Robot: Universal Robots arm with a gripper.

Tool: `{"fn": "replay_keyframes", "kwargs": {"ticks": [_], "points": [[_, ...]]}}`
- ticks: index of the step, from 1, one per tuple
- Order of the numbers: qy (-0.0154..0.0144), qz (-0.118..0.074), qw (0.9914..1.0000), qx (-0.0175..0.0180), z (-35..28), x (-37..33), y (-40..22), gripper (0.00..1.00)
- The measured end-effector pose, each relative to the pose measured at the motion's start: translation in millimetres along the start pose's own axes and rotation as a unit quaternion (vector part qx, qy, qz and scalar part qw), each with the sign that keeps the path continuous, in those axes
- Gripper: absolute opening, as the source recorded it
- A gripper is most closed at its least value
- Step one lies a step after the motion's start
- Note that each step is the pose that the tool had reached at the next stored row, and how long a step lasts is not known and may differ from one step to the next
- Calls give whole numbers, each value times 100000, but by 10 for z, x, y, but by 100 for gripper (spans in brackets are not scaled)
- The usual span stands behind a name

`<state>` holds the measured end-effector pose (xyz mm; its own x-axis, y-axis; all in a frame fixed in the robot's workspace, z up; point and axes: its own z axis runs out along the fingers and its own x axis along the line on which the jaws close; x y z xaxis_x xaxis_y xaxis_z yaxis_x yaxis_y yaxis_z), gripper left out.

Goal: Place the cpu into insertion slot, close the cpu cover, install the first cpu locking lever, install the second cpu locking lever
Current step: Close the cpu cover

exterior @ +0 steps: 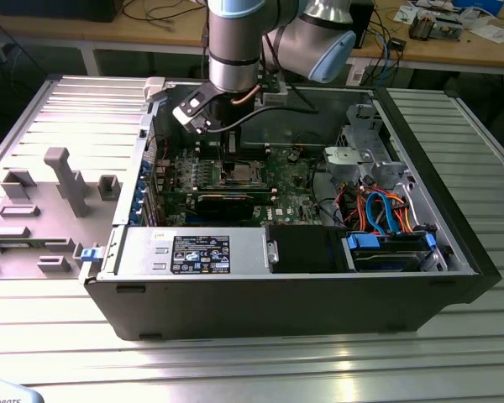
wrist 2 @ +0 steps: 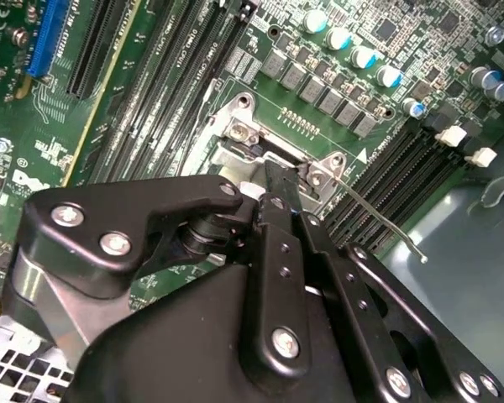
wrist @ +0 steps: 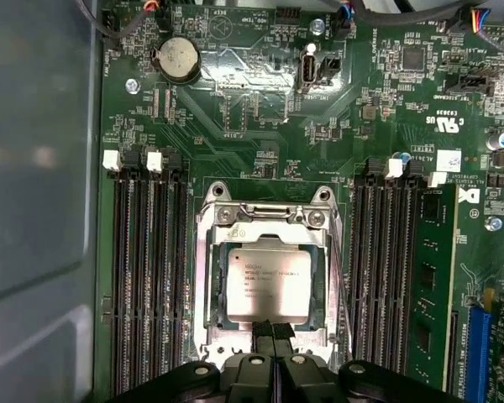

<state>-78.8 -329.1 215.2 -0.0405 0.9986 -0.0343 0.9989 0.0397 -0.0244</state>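
Where the small flat square cpu with the silver-grey metal top (wrist: 267, 284) lies, it sits flat in its socket. The thin silvery cpu cover (wrist: 269, 218) appears lowered over it, its square opening framing the chip.

Black gripper (wrist: 273, 333): jaws pressed together, nothing seen between them. The tips are at one edge of the cpu cover, over the chip's border. I cannot tell whether they touch it.

In the second wrist view a thin silvery wire lever (wrist 2: 378, 220) slants out from a corner of the cpu cover, apparently unlatched.

Long black memory slots (wrist: 147, 269) flank the cpu cover on both sides. The green motherboard (wrist: 260, 143) lies all round it, and a round silver coin battery (wrist: 178, 57) sits well apart.

In the exterior view the board lies inside an open black computer case (exterior: 277, 302).

Judgement: the step in hand looks like closing the cover. It calls for a straight, even push on the frame, not the chip, keeping clear of the wire lever.
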Motion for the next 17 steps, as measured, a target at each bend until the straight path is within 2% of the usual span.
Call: {"fn": "replay_keyframes", "kwargs": {"ticks": [5, 8, 11, 14, 17], "points": [[-1, 10, 100000, 16, 92, 4, -3, 11], [133, 13, 100000, 6, 93, 4, -13, 11], [132, 3, 100000, 6, 55, 3, -23, 11], [128, 8, 100000, 4, -17, 0, -25, 11], [130, 18, 100000, 17, -28, -1, 21, 11]]}}
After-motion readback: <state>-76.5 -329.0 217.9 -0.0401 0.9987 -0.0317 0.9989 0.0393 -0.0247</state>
